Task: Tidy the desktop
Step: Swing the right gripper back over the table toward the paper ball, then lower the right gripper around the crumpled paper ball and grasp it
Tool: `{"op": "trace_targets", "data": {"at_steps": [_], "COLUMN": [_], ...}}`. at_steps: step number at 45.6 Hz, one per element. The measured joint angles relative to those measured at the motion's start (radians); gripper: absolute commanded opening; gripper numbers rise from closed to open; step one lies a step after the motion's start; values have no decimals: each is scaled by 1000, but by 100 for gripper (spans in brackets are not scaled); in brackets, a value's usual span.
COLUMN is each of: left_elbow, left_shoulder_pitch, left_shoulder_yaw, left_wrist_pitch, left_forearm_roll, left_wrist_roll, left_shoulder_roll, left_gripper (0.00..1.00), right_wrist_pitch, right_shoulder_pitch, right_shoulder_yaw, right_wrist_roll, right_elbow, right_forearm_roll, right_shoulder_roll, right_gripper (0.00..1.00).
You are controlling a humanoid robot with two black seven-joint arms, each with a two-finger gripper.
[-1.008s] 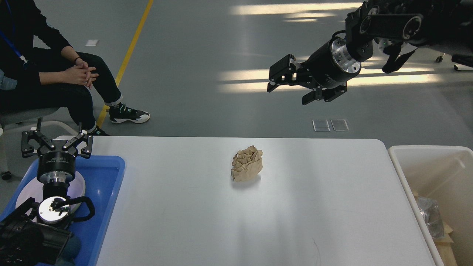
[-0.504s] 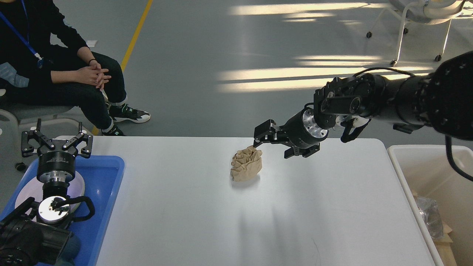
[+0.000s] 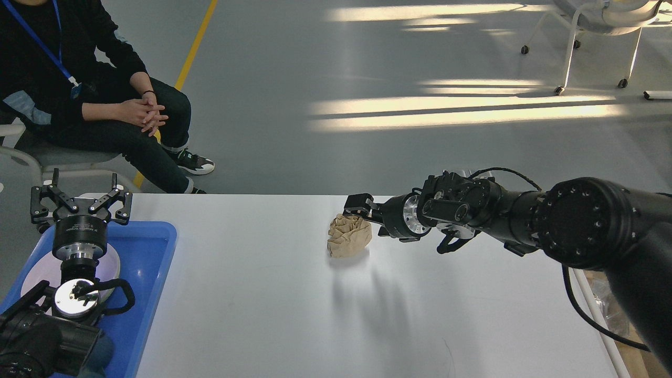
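Desktop (image 3: 294,315): crumpled paper (image 3: 350,236) mid-table; right gripper (image 3: 362,210) spread, coming down toward it; left gripper (image 3: 80,202) spread, empty.

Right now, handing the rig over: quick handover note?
Right claw: coming down toward the crumpled brown paper ball, still above the table; open, not touching it yet.
Left claw: open, empty, raised above the blue tray, which holds a white plate.
Paper ball sits mid-desktop, not lifted.
Under way: reach to the ball.
Left: grasp it and clear it off the desktop, likely to the bin on the right, mostly hidden by the arm.
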Motion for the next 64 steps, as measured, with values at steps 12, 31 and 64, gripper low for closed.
{"op": "trace_targets", "data": {"at_steps": [12,31,64], "left_elbow": [0,0,0], "left_shoulder_pitch": [0,0,0], "left_shoulder_yaw": [0,0,0], "left_wrist_pitch": [0,0,0], "left_forearm_roll": [0,0,0], "left_wrist_roll": [0,0,0], "left_shoulder_roll": [0,0,0], "left_gripper": [96,96,96], "right_wrist_pitch": [-75,-186,-348], "right_shoulder_pitch": [-106,-205,-256], "right_shoulder_yaw": [-8,-6,-3], "right_wrist_roll": [-2,-3,2], "right_elbow": [-111,-205,-205], "right_forearm_roll": [-3,-5,-22], "right_shoulder_roll": [38,73,74], "right_gripper": [100,100,96]}}
